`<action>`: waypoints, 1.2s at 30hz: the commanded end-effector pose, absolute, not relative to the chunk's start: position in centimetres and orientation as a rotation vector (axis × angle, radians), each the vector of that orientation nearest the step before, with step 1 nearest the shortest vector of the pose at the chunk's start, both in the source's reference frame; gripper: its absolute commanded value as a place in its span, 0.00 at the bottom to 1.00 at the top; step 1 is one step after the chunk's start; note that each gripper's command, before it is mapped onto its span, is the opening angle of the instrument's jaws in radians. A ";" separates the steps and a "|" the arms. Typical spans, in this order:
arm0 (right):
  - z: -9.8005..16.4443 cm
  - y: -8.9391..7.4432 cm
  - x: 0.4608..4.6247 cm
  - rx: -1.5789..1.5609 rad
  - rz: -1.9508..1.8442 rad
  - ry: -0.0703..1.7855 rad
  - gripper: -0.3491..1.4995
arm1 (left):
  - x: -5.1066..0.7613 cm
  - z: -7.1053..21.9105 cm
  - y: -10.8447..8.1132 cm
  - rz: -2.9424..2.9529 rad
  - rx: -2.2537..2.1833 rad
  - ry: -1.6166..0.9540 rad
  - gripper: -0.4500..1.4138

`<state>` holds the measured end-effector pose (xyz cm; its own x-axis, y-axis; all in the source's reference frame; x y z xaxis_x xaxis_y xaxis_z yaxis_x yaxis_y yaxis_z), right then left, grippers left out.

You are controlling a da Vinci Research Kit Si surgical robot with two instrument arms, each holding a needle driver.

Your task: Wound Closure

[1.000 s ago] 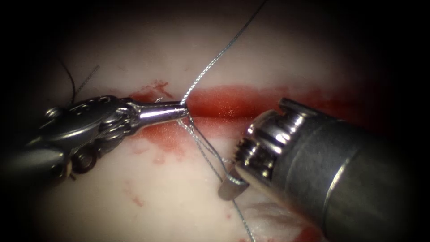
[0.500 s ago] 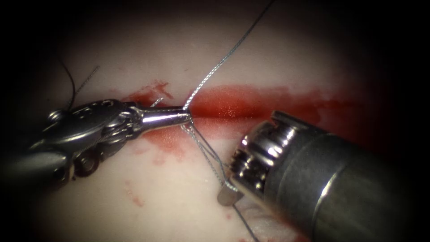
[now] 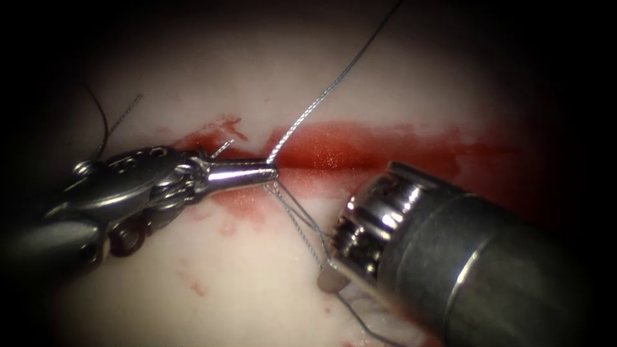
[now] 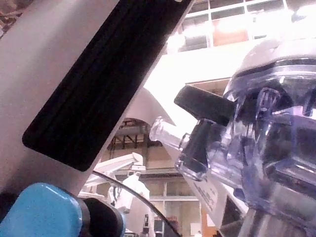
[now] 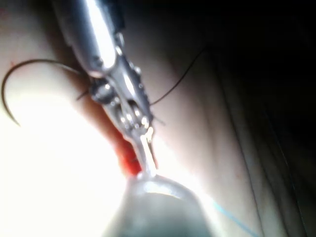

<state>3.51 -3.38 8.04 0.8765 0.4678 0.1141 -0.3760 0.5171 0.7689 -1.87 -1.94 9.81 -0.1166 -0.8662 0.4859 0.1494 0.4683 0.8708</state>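
Note:
The left tool [image 3: 274, 172] comes in from the left, its jaws shut on the grey thread [image 3: 321, 96] right at the red cut [image 3: 360, 149] in the tissue [image 3: 244, 289]. From there the thread climbs to the upper right. Several strands [image 3: 301, 223] drop from the same spot to the right tool [image 3: 330, 280], whose wrist hides most of its jaws; more thread trails below it. The right wrist view shows the left tool [image 5: 146, 157] over the cut, and the dark curved needle [image 5: 10, 94] lying free on the tissue. Neither tool holds it.
Red fluid [image 3: 241, 199] stains the tissue around the cut. A short grey cut end of thread [image 3: 125, 109] and a dark thin strand [image 3: 99, 119] lie above the left tool's wrist. The right tool's thick shaft [image 3: 501, 270] covers the lower right.
The left tool's tip has shifted slightly right and down along the cut. The right tool has edged left and down, and the strands between the two tools now run straighter.

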 end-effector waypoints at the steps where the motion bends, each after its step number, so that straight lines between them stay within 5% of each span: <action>1: 8.0 -3.2 3.58 0.878 0.522 0.133 0.00 | -1.90 9.8 -1.8 -0.986 0.670 -1.424 0.00; 13: 7.7 -2.8 3.48 0.754 0.645 0.244 0.00 | -1.84 9.8 -1.8 -0.965 0.636 -1.367 0.00; 14: 7.7 -2.8 3.47 0.762 0.658 0.222 0.07 | -1.84 9.8 -1.8 -0.965 0.636 -1.367 0.00; 15: 7.7 -2.9 3.46 0.768 0.650 0.206 0.32 | -1.84 9.8 -1.8 -0.965 0.636 -1.367 0.00; 17: 7.8 -3.0 3.45 0.763 0.640 0.203 0.64 | -1.84 9.8 -1.8 -0.965 0.636 -1.367 0.00; 18: 7.8 -3.0 3.46 0.755 0.643 0.207 0.67 | -1.84 9.8 -1.8 -0.965 0.636 -1.367 0.00; 21: 7.8 -3.0 3.49 0.759 0.645 0.215 0.56 | -1.84 9.8 -1.8 -0.966 0.636 -1.367 0.00; 24: 7.8 -3.1 3.50 0.784 0.643 0.220 0.00 | -1.85 9.8 -1.8 -0.966 0.635 -1.367 0.00; 36: 8.0 -2.8 3.41 0.724 0.864 0.476 0.00 | -1.57 9.7 -1.9 -0.973 0.667 -1.361 0.00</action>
<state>3.38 -2.90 7.99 0.5467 0.8324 -0.0905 -0.5052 0.4142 0.7571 -1.49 -2.01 9.72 -0.0582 -0.8744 0.4818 0.1878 0.4644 0.8655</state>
